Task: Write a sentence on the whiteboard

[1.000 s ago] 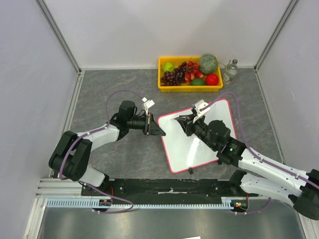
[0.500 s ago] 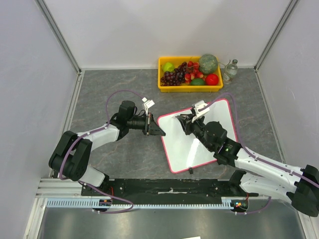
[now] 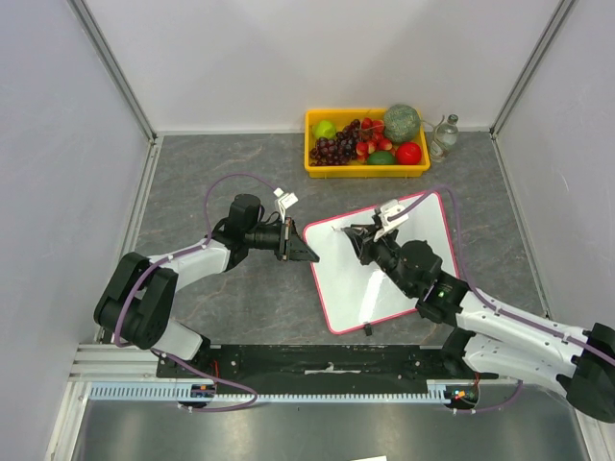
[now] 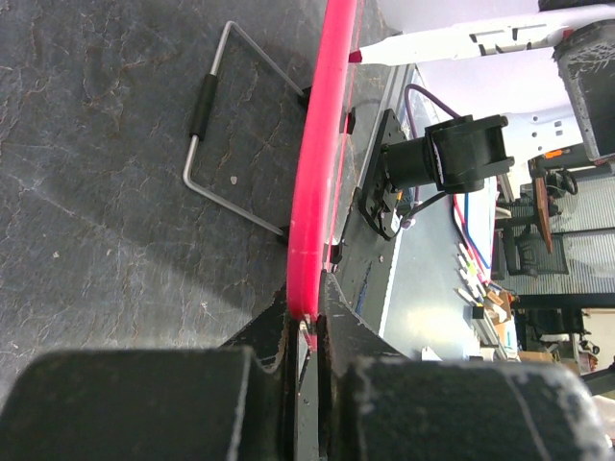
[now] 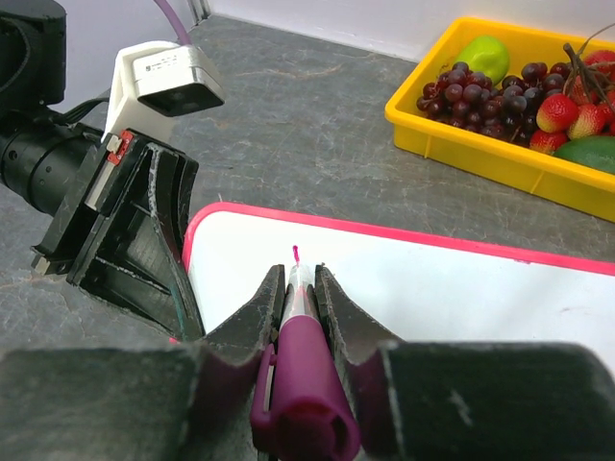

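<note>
Item 1. Right gripper (image 5: pixel 300 274): fingers pressed together on a magenta marker (image 5: pixel 303 384), nib pointing away from the wrist, just in front of the board's upper-left area; contact with the surface cannot be told.

Item 2. Whiteboard (image 3: pixel 428 226): white, pink-red rim, propped up skewed on the grey table (image 3: pixel 240 298) at centre-right, directly in front of the right gripper (image 3: pixel 357 233); small black clips on its near edge.

Item 3. Left gripper (image 3: pixel 309 254): at the board's left corner, jaws pinching the pink rim (image 4: pixel 322 144) edge-on, as the left wrist view shows (image 4: pixel 306 317).

Item 4. Yellow tray (image 3: pixel 312 144): beyond the board at the back wall, well apart from both grippers, holding grapes, strawberries and other fruit.

Item 5. Glass bottle (image 3: pixel 443 137): just beside the tray's right end.
</note>
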You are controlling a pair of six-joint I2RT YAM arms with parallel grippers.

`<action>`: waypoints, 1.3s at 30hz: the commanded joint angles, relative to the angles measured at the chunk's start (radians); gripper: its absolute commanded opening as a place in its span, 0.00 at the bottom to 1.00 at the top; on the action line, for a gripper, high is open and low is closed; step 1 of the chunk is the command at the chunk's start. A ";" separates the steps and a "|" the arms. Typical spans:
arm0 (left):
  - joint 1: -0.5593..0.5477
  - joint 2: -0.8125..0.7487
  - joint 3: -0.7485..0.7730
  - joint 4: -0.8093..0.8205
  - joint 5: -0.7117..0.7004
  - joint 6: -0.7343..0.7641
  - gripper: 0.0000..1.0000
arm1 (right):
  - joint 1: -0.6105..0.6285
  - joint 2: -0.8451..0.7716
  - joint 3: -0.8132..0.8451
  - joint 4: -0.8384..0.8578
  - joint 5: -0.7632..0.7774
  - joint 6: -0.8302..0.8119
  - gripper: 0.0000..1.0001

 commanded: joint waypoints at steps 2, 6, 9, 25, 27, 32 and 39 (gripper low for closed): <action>-0.010 0.015 -0.002 -0.034 0.028 0.127 0.02 | 0.001 -0.034 -0.028 -0.050 0.013 0.008 0.00; -0.011 0.015 -0.004 -0.034 0.027 0.129 0.02 | 0.001 -0.054 -0.038 -0.072 -0.002 0.018 0.00; -0.010 0.015 -0.004 -0.032 0.028 0.130 0.02 | 0.001 -0.066 -0.048 -0.080 -0.022 0.019 0.00; -0.010 0.022 -0.005 -0.032 0.020 0.132 0.02 | 0.004 -0.080 0.079 -0.072 -0.059 0.042 0.00; -0.010 0.017 -0.005 -0.032 0.020 0.129 0.02 | 0.002 -0.057 0.090 -0.055 -0.058 0.047 0.00; -0.011 0.015 -0.004 -0.034 0.020 0.129 0.02 | 0.002 0.006 0.108 -0.032 -0.033 0.038 0.00; -0.011 0.014 -0.004 -0.034 0.022 0.130 0.02 | 0.001 0.048 0.091 -0.005 0.002 0.042 0.00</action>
